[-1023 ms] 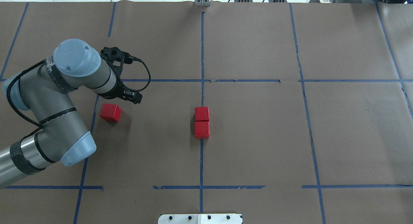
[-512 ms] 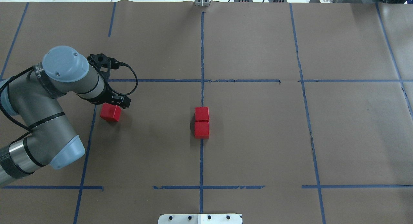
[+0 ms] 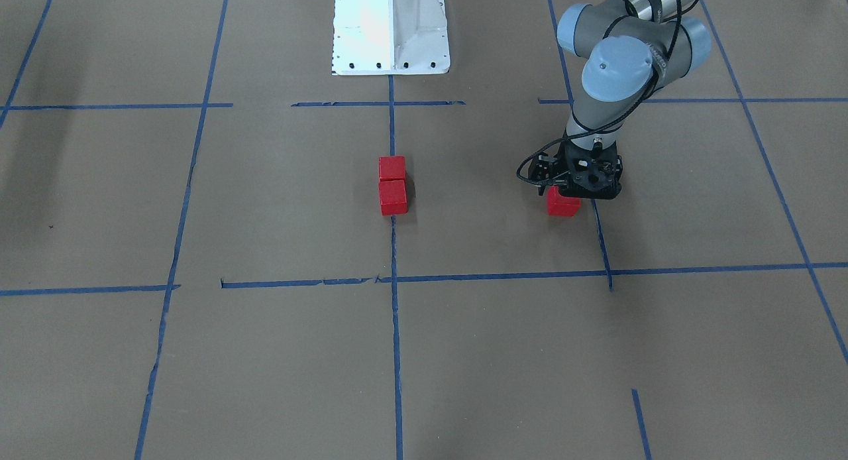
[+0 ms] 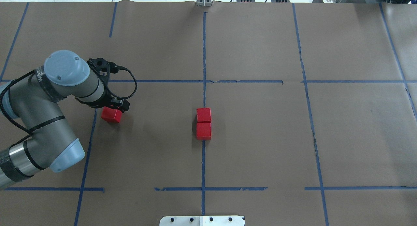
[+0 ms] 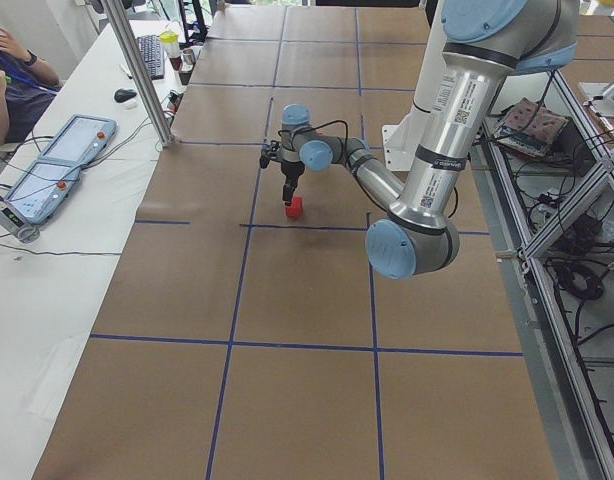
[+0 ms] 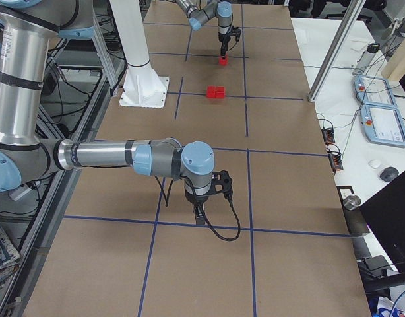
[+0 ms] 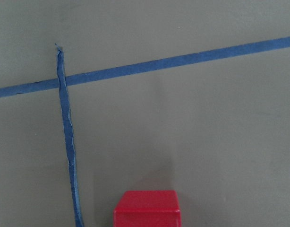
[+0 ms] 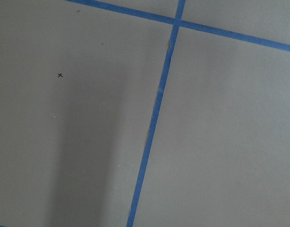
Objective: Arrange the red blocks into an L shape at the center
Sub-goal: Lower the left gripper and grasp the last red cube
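Observation:
Two red blocks (image 4: 204, 115) (image 4: 204, 130) sit touching, one behind the other, on the vertical tape line of the center cell (image 4: 254, 134); the front-facing view shows the same pair (image 3: 393, 185). A third red block (image 4: 111, 115) (image 3: 564, 205) stands alone at that cell's left edge, beside a blue line. My left gripper (image 4: 114, 107) (image 3: 575, 193) hangs just above this block, open and holding nothing, its fingers mostly hidden under the wrist. In the left wrist view the block (image 7: 147, 208) lies at the bottom edge. My right gripper (image 6: 200, 216) hovers far from the blocks; I cannot tell whether it is open or closed.
The robot's white base (image 3: 391, 29) stands at the table's near middle edge. Blue tape lines grid the brown paper. A seated person (image 5: 7, 60) and teach pendants (image 5: 67, 150) are at a side table beyond the far edge. A metal post (image 5: 147, 80) rises there.
My left arm has swung back and left, bringing the gripper from beyond the lone block's right to directly above it. None of the blocks has moved.

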Controlling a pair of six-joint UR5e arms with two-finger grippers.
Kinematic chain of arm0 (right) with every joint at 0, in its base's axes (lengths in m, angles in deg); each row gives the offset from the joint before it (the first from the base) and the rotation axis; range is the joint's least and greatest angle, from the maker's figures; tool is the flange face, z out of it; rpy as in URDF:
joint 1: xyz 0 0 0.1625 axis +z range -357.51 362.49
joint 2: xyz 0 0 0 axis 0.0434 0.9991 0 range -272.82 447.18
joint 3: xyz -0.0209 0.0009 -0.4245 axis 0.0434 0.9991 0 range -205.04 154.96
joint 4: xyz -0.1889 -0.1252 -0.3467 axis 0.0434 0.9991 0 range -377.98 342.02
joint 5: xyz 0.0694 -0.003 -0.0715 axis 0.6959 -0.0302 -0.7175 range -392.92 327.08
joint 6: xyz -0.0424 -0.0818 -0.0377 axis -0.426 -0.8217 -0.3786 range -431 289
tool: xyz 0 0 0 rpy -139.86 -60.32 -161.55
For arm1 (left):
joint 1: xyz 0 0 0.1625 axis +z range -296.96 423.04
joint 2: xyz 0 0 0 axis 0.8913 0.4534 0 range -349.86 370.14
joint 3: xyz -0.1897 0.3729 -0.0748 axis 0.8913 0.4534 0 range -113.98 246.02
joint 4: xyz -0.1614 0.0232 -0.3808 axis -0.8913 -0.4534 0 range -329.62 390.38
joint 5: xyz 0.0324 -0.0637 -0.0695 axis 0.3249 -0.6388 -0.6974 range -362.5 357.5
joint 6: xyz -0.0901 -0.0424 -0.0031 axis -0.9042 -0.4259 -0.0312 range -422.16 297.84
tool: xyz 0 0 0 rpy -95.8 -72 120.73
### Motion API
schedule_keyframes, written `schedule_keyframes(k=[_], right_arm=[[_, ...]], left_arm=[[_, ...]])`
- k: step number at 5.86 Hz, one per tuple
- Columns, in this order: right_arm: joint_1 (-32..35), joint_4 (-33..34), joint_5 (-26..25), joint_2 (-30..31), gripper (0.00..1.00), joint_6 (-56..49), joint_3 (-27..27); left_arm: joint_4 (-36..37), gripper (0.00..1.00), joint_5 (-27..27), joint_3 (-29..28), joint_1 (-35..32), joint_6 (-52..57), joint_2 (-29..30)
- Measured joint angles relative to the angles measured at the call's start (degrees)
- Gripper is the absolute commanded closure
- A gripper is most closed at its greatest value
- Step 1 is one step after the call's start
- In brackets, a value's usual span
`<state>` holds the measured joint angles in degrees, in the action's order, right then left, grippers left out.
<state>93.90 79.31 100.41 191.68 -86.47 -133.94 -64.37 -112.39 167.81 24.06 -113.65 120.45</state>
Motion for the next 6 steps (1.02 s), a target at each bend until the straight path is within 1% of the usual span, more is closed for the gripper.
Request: schedule_keyframes(k=[2,4,5,6], right_arm=[[0.0,0.0,0.0,0.0,0.0,0.0,0.0],[0.0,0.0,-0.1,0.0,0.0,0.0,0.0],[0.0,0.0,-0.1,0.0,0.0,0.0,-0.1],[0.0,0.0,0.0,0.0,0.0,0.0,-0.1]], left_arm=[[-0.3,0.0,-0.3,-1.4,0.2,-0.1,0.0],[-3.7,0.0,-0.7,-5.0,0.4,-0.9,0.4],[-5.4,0.02,-0.8,-6.5,0.4,-1.1,0.5],[-6.1,0.17,-0.8,-7.0,0.5,-1.2,0.5]])
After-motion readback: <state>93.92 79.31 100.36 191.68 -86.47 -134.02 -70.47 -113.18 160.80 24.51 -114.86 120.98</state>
